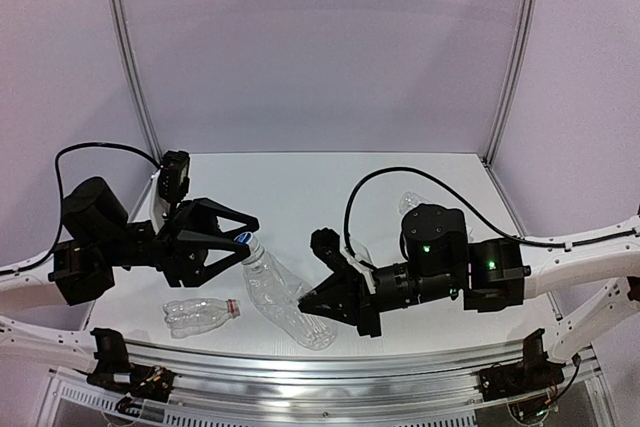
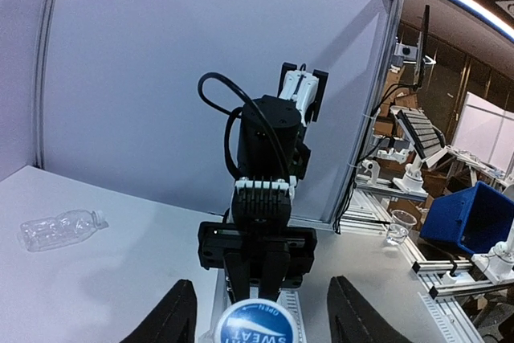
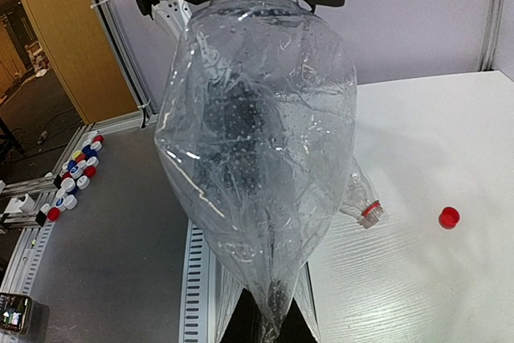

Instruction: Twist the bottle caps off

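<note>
clear bottle [image 3: 257, 142] pinched at base by right tool [image 3: 271, 328], left tool [image 1: 249, 234] seemingly loose around cap [image 2: 257, 323]

The lower edge of the left wrist view cuts off the bottom of the printed cap [image 2: 257, 323] and the rear of the left gripper's fingers, but the fingers [image 2: 173, 319] can be seen not to touch the cap. In the right wrist view the top edge crops the large clear bottle [image 3: 257, 142] at its neck. Its crushed base hides most of the right gripper [image 3: 269, 325] at bottom centre. A small bottle [image 3: 361, 200] is half hidden behind it. The loose caps [image 3: 72, 178] at mid left are too small to count.
</note>
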Controlling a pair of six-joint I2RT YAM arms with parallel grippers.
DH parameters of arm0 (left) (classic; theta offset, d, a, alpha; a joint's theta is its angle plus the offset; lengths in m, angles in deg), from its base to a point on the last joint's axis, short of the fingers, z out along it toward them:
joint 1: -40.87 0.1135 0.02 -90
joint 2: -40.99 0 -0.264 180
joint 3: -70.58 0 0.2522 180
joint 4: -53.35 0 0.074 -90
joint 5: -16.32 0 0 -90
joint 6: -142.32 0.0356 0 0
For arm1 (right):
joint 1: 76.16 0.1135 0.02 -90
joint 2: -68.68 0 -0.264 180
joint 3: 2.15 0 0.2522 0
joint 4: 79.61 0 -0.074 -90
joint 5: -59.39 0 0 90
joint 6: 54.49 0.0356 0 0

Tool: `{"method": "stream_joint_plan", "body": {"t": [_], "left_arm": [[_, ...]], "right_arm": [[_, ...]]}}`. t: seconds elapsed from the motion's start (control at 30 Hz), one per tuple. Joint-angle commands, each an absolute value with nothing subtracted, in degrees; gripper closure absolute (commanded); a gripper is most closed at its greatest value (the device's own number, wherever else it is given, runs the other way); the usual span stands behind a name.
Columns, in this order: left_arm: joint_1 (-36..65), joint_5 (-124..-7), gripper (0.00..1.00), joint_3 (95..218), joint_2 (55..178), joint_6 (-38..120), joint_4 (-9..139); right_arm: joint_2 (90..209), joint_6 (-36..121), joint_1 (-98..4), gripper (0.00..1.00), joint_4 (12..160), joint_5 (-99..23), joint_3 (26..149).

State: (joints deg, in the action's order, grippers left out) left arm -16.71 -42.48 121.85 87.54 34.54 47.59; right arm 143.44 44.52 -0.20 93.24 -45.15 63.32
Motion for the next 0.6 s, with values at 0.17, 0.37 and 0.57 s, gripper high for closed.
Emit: {"method": "stream_joint_plan", "body": {"t": [0.17, 0.37, 0.57], "left_arm": [[-18.69, -42.89, 0.78, 126.22, 90.02, 37.71, 51.57], [-19.06, -46.88, 0.89, 127.54, 90.92, 38.26, 54.51], [-21.37, -62.03, 0.91, 129.43, 90.67, 38.44, 60.70]], "right_arm": [[144.26, 44.21, -0.24, 1.00, 91.84, -45.13, 65.01], [143.85, 44.21, -0.23, 1.00, 91.61, -43.90, 64.90], [143.10, 45.53, -0.24, 1.00, 90.02, -33.03, 64.98]]}}
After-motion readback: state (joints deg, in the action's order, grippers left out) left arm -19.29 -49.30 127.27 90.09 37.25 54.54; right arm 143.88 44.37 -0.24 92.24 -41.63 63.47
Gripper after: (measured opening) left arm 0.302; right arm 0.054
